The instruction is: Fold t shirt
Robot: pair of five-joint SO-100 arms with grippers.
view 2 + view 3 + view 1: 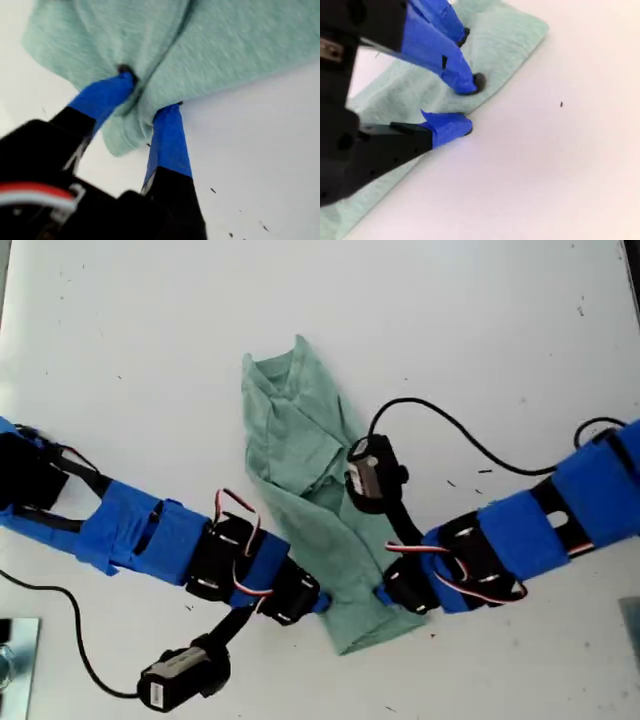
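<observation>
Nearest, at the exterior view's lower edge, the first arm's wrist camera [185, 677] hangs over the white table [120, 340], beside a grey object [15, 650] cut off by the exterior view's lower left corner. My first gripper [322, 602] [149, 92] meets the t shirt [300, 430] [225, 45] at its edge on the exterior view's left, its blue-taped fingers [167, 140] pinched narrow on a bunched fold of the cloth. Opposite, my second gripper [383, 592] [471, 104] straddles the other edge, its fingers [445, 60] a little apart: one tip rests on the cloth [505, 45], the other on bare table, gripping nothing. Another blue-taped tip [445, 20] touches the cloth just beyond; its owner cannot be told. The second arm's camera [372, 472] overhangs the shirt's middle, hiding part of it. A black cable [450, 430] loops off toward the exterior view's right. Farthest, the shirt lies as a narrow, rumpled strip at table centre.
</observation>
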